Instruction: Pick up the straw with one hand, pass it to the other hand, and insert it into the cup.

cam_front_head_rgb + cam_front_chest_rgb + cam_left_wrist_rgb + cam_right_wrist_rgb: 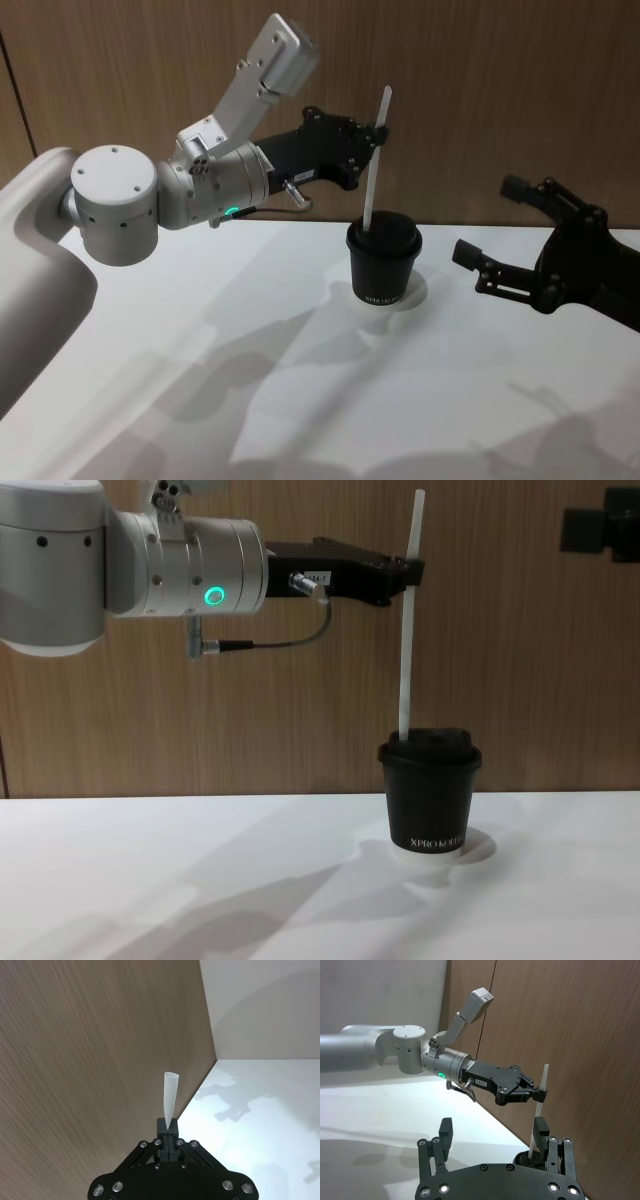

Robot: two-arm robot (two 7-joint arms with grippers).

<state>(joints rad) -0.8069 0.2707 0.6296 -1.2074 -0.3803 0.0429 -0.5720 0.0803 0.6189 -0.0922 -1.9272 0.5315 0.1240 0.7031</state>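
While right gripper point(500, 235) hovers spread, holding nothing, at 3 o'clock of cup point(384, 262), left gripper point(378, 132) pinches straw point(375, 170) near top; lower end in lid. Open table point(300, 400) at 6 o'clock.

A white desk point(300, 400) spans the foreground, its surface smooth and matte. Soft grey shadows point(250, 370) lie across the desk, spreading from its middle toward the near edge. Directly behind the desk, along its far edge, rises a wood-grain wall panel point(480, 90), brown, with fine streaks running through it. A narrow vertical seam point(3, 765) divides the panel near the desk's left end; a similar seam point(490, 1005) appears in the right wrist view. In the left wrist view, a plain pale grey wall point(260, 1005) meets the panel at a corner above the desk.
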